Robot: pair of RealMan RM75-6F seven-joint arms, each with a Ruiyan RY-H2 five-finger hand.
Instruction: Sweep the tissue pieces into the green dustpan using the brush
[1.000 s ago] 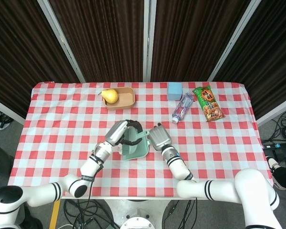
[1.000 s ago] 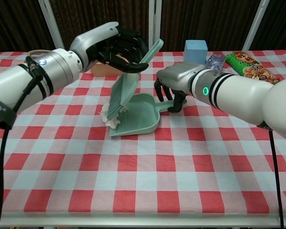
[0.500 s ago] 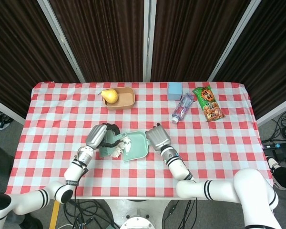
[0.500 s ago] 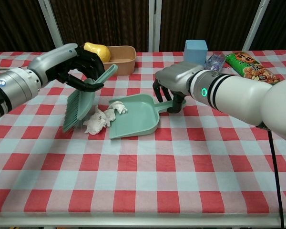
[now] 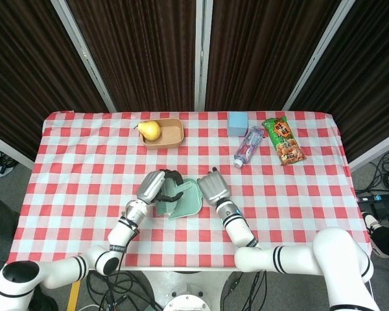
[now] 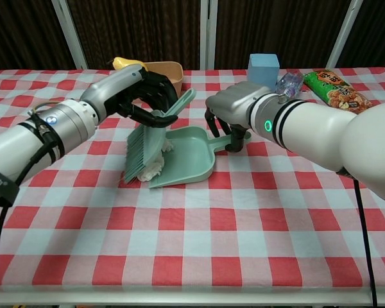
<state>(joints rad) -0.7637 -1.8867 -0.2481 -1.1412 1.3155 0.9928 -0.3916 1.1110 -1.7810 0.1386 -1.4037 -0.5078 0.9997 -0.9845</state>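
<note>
In front of the green dustpan [image 6: 187, 154], toward you, the checked tablecloth [image 6: 244, 244] is bare, so you have room to pass a hand there. At the dustpan's left edge the brush [image 6: 144, 147] stands tilted with tissue pieces [image 6: 155, 168] under it, and the left hand [image 6: 141, 93] holding it fills that side. The right hand [image 6: 234, 119] blocks the handle side. Behind, the tray [image 5: 165, 135] with the pear [image 5: 150, 129] stands apart, and the blue box [image 6: 264, 66], bottle [image 5: 247, 146] and snack packet [image 5: 283, 140] crowd the far right.
</note>
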